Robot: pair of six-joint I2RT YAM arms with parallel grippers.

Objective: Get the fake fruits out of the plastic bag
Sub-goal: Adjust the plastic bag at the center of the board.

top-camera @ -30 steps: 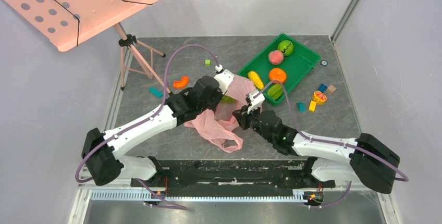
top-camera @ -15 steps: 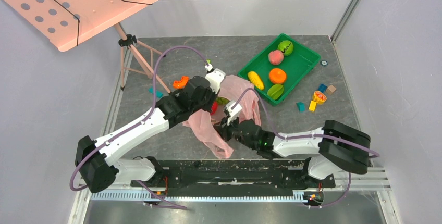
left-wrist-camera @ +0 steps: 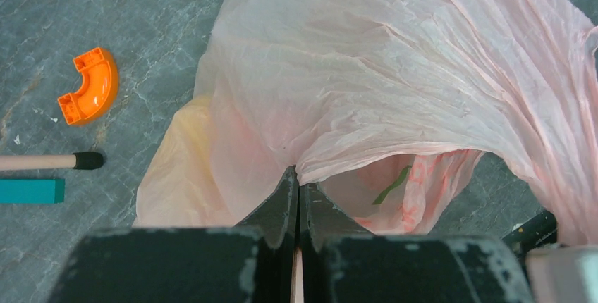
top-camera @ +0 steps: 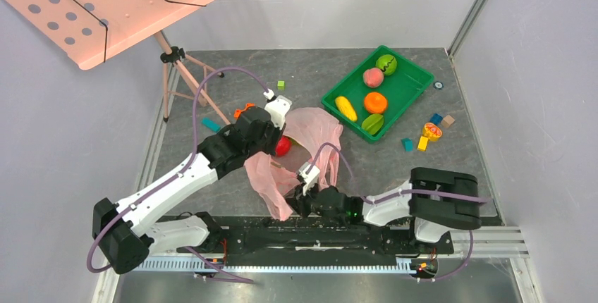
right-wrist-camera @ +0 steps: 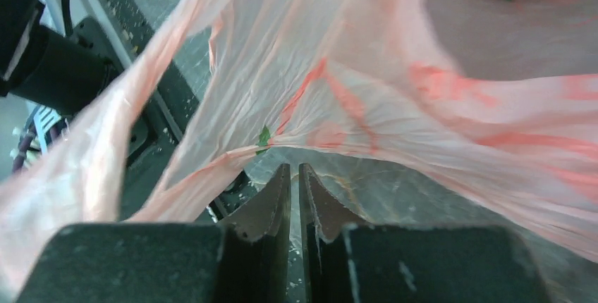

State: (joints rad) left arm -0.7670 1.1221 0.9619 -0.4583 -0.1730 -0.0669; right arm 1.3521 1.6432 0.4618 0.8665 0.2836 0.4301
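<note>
Left gripper, jaws pressed together, pinches a fold of the plastic bag and holds it raised above the table; the film drapes away from the fingertips in a wrinkled dome. Right gripper, jaws drawn nearly together with only a thin slit between them, holds nothing, just short of a lower edge of the same bag, close to the near edge of the table. In the overhead view the bag hangs from the left gripper, which is farther out; the right one is nearer the arm bases. One red apple lies at the bag's opening, just beside the left gripper; whether the film covers it cannot be told. A pale yellow shape shows dimly through the film in the left wrist view. An orange curved block and a teal block lie on the table to the left of the bag, apart from it. The green tray stands well to the right, holding other toy fruits.
</note>
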